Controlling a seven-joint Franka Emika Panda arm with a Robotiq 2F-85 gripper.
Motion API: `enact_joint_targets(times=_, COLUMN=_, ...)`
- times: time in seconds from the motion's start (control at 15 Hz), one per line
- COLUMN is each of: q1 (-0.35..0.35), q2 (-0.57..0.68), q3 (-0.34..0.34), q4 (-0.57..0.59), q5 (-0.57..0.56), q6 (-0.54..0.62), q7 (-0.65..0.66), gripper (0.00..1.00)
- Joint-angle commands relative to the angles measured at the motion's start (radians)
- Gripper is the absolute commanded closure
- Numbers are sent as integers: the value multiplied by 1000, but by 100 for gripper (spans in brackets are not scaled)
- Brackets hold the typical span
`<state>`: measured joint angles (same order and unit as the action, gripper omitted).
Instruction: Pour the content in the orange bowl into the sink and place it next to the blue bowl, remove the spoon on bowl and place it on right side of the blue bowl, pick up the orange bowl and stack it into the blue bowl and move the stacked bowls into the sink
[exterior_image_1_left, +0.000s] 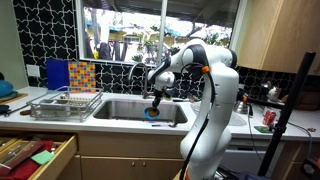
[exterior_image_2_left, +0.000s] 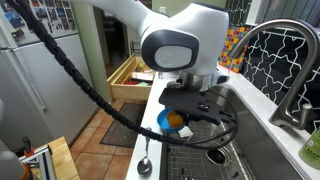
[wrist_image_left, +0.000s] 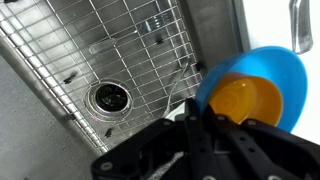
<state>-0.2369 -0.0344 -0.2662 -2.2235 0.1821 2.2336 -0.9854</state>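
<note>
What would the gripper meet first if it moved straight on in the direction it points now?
Probably the wire grid on the sink floor, near the drain. The gripper grips the blue bowl and points down there; depth is unclear.

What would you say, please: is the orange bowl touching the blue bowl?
Touching: the wrist view shows the orange bowl nested inside the blue bowl.
</note>
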Motion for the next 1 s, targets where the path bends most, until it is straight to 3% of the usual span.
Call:
enact_joint_targets(times=0.0, q1=-15, q2=104, q3=-11, q4=106, q5=34, q6=-43, q7=107, gripper=98)
enact_joint_targets(times=0.47, q1=-117, q2=414, q3=-22, q4=343, q5=11, q6=-44, q7=366, gripper=98)
enact_joint_targets(times=0.93, q1=-225, q2=685, q3=69, q4=549, q5=55, q6=-91, q7=557, gripper=98)
